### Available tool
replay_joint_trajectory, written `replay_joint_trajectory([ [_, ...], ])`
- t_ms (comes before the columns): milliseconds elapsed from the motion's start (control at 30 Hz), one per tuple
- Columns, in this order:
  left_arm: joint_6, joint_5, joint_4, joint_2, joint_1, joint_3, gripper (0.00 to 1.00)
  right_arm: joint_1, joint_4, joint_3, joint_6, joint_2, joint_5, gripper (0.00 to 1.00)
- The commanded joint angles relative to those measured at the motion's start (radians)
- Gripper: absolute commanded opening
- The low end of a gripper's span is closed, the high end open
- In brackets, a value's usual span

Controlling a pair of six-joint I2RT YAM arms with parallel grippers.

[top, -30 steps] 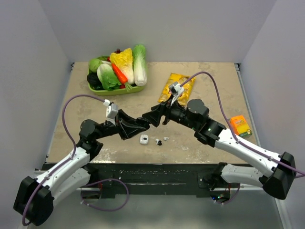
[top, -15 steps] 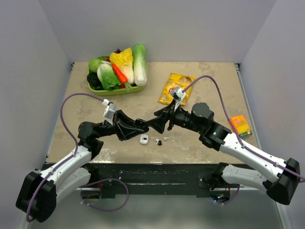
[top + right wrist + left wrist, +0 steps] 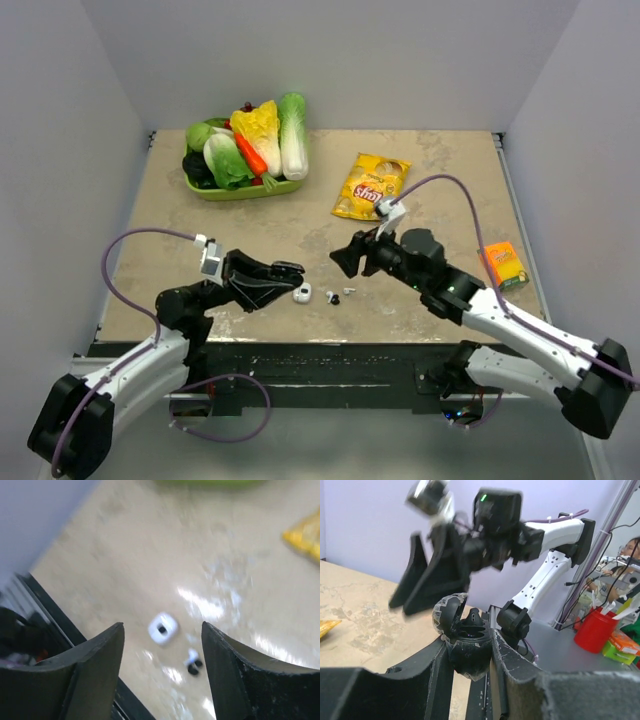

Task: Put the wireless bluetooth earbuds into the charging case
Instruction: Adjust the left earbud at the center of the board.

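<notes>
Top external | left gripper (image 3: 289, 270) clamps dark case (image 3: 468, 647) | right gripper (image 3: 340, 258) apart | chip bag (image 3: 371, 185) behind

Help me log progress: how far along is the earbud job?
Done: the black case is open, clamped in the left end effector. In hand: the right end effector hangs open over the table. Left: loose earbuds lie beside the white case, not yet picked up.

The overhead camera sits high behind the arm bases, looking down across the whole table (image 3: 470, 160). The left wrist camera looks rightward, low and close, at the right arm (image 3: 545, 575). The right wrist camera tilts down near the tabletop, sharing the small white case (image 3: 162, 628) with the overhead view.
</notes>
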Motion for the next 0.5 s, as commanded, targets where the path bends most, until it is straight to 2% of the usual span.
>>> replay_joint_trajectory([
  [0,0.037,-0.105,0.243,0.003,-0.068,-0.033,0.0,0.012,-0.039,-0.107,0.006,0.073,-0.04,0.64],
  [133,0.13,-0.171,0.201,0.005,-0.148,-0.035,0.0,0.095,-0.04,-0.134,-0.015,0.168,0.03,0.56],
  [233,0.156,-0.193,0.191,0.011,-0.185,-0.035,0.0,0.15,-0.043,-0.124,-0.012,0.231,0.098,0.54],
  [400,0.155,-0.202,0.221,0.025,-0.193,-0.053,0.0,0.155,-0.007,-0.122,0.002,0.322,0.129,0.48],
  [467,0.155,-0.205,0.221,0.02,-0.193,-0.059,0.0,0.155,0.004,-0.118,0.005,0.355,0.139,0.42],
])
